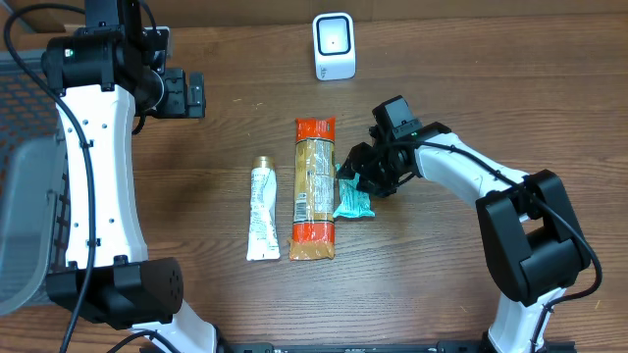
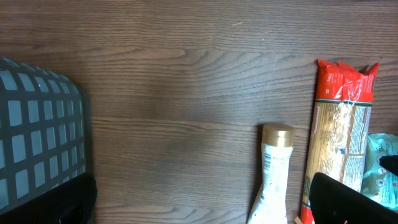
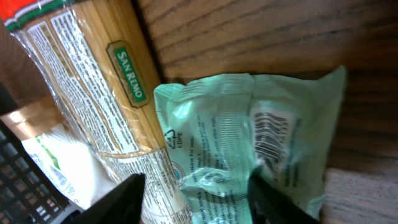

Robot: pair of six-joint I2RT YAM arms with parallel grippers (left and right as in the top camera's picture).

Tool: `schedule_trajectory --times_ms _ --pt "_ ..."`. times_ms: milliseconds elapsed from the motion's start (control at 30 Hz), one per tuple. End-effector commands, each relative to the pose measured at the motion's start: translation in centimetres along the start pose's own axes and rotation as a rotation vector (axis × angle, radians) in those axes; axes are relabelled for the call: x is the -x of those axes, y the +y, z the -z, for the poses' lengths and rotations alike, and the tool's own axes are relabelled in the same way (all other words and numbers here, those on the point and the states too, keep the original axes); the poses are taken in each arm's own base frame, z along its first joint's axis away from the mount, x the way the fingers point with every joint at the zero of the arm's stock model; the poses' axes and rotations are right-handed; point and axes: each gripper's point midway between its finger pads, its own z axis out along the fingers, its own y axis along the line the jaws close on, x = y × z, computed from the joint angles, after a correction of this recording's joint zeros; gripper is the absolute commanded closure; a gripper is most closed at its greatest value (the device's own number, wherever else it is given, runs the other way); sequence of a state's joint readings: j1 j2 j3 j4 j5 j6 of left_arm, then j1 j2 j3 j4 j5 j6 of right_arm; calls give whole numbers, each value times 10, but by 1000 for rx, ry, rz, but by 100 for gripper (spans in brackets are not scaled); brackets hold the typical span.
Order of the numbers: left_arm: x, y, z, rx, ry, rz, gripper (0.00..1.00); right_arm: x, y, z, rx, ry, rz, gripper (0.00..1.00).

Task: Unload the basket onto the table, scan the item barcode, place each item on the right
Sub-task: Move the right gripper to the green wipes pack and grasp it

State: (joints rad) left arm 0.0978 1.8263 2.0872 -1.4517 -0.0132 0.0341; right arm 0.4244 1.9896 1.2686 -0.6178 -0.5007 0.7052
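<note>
Barcode up: crinkled mint-green plastic packet (image 1: 352,202) flat on the wooden tabletop (image 1: 442,284).
Lies against the long clear spaghetti pack with red ends (image 1: 315,186). The right fingers (image 3: 132,198) straddle it, parted, gripping nothing — one tip overlaps its edge. The left fingers (image 2: 348,198) stand wide open, empty — well apart from it.

Matt wood-grain table (image 1: 412,284), glossy crinkled plastic packet (image 3: 211,124)
</note>
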Motion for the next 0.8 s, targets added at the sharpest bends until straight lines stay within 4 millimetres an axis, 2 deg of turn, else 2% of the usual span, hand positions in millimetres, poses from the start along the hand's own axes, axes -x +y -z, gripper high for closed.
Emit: schedule_trajectory --times_ms 0,300,433,533,600,667,767 --pt "0 -2 -3 3 10 -25 0 0 -39 -16 -135 29 50 41" --pt "0 -2 -3 3 10 -25 0 20 6 26 -138 40 628 38" --pt "0 -2 -3 3 10 -25 0 19 29 49 -134 55 801 39" --pt "0 -2 -3 3 10 -25 0 17 39 62 -133 55 821 42" --pt "0 -2 -3 3 10 -25 0 18 41 64 -134 48 745 50" --pt "0 -2 -3 3 10 -25 0 18 38 60 -139 46 615 70" --pt "0 -2 -3 3 10 -25 0 15 27 49 -170 49 408 94"
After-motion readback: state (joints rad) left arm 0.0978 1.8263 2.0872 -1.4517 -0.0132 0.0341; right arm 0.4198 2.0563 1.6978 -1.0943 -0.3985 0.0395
